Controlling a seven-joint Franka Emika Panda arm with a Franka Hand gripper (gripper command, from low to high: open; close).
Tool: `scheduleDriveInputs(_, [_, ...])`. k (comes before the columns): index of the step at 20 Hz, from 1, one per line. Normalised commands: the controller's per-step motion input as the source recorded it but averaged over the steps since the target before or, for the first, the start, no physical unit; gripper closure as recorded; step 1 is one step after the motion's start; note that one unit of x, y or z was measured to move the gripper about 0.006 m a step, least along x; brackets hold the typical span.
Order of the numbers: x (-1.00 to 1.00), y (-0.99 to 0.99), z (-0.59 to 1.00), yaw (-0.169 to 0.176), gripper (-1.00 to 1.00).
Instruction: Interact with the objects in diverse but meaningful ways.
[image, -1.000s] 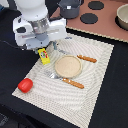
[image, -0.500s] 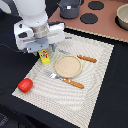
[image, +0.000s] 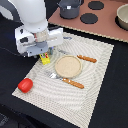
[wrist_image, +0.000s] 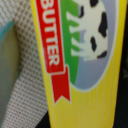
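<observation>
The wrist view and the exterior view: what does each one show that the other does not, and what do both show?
Only the wrist view shows the print on the yellow block: the word BUTTER on a red ribbon and a cow. Only the exterior view shows the tomato, the round plate, the fork, the pot and the hand. Both show the yellow block and the pale mat.

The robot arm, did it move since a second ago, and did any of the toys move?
The arm did. The gripper has moved down low over the yellow butter block at the placemat edge; whether it holds the block can't be told. The block hasn't visibly shifted. The tomato, round plate, two brown-handled utensils and the pot all stayed put.
</observation>
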Motion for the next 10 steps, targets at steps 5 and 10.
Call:
scheduleDriveInputs(5, [0.01, -0.11, -0.19, 0.041, 1.00])
scheduleDriveInputs(10, [0.20, -0.06, 0.82, -0.019, 1.00])
